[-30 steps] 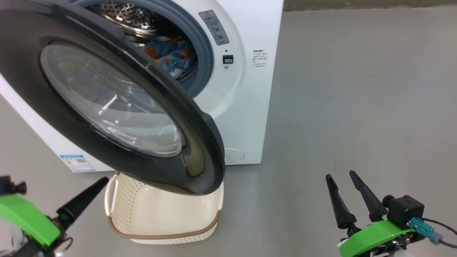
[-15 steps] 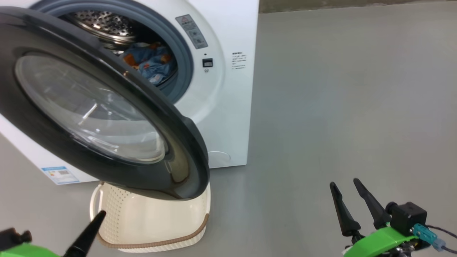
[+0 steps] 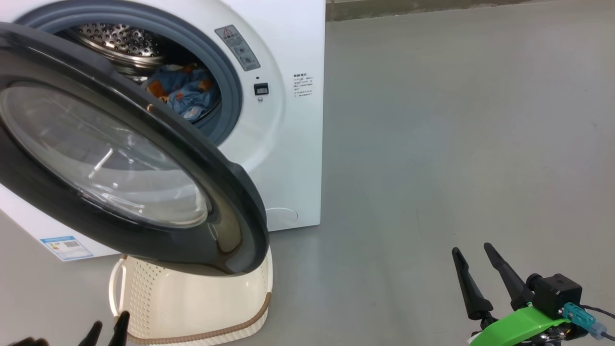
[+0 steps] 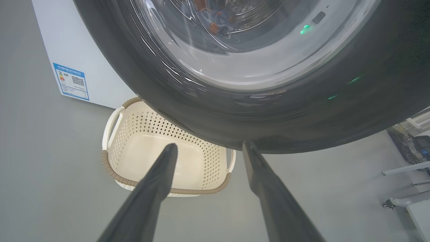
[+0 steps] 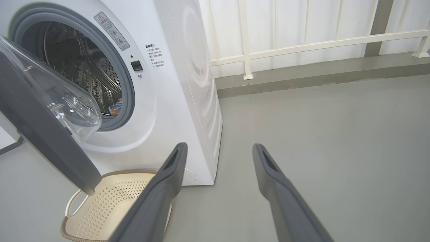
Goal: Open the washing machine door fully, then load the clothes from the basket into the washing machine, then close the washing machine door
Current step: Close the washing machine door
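Floor (image 3: 456, 144): one washer (image 3: 298, 158), one seemingly empty basket (image 3: 192, 307).

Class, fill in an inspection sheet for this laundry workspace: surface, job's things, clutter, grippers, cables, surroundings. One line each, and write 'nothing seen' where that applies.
Surface: floor, grey and smooth.
Job's things: washing machine with its door swung open above the basket; clothes lie in the drum; the part of the basket's inside that shows holds nothing.
Clutter: nothing seen.
Grippers: left gripper open, empty, pointing toward the basket; right gripper open, empty, above the floor, apart from the machine.
Cables: dark cable with a teal plug at the right wrist.
Surroundings: white railing behind the machine; wheeled frame off to one side.
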{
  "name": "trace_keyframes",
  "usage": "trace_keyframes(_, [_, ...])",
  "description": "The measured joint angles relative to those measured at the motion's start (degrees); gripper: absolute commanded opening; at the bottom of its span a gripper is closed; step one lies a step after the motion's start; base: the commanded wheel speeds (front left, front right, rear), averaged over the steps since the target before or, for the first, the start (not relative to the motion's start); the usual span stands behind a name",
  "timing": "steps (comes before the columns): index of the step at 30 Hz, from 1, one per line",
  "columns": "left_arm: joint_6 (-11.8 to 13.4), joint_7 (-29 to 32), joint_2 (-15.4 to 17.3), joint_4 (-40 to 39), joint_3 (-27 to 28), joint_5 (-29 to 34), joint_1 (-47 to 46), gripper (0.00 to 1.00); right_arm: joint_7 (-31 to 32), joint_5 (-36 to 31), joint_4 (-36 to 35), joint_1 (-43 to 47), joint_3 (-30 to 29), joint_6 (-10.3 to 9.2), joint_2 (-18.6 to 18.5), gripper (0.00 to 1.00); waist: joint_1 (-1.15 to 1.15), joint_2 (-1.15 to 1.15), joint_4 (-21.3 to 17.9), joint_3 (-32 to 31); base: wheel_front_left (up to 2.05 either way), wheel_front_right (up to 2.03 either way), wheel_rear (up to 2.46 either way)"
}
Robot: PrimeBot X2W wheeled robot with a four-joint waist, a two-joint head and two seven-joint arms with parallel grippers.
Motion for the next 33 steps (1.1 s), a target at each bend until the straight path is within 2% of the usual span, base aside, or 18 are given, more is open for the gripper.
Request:
trace_keyframes(3, [0.0,-1.0,-0.2,2.0,-0.5,3.8,-1.7,1.00,0.0,0.0,0.0,0.0,-0.3,0.00,0.0,1.00,0.00,0.00,-0.1,-0.1,0.00,0.00,0.00])
trace_keyframes(14, [0.0,-1.2,-8.7,-2.0,15.0,28.5,-2.8,1.00,0.0,0.0,-0.1,0.7,-1.7,0.00,-0.2,1.00,0.00,0.00,-0.2,0.4,0.00,0.00,0.00])
trace_keyframes(18, [0.0,-1.2,-11.7,-4.8,19.2,35.0,-1.8,1.00,0.0,0.0,-0.2,0.7,-1.8,0.00,-0.3,1.00,0.00,0.00,-0.5,0.5,0.00,0.00,0.00])
trace_keyframes(23, [0.0,-1.2,-14.3,-6.9,21.7,39.3,-0.5,1.00,0.0,0.0,-0.2,0.7,-2.0,0.00,-0.3,1.00,0.00,0.00,-0.6,0.6,0.00,0.00,0.00])
trace_keyframes(33, [0.0,-1.2,-17.3,-5.3,22.6,41.5,0.7,1.00,0.0,0.0,-0.3,0.7,-2.7,0.00,-0.1,1.00,0.00,0.00,-0.5,1.4,0.00,0.00,0.00])
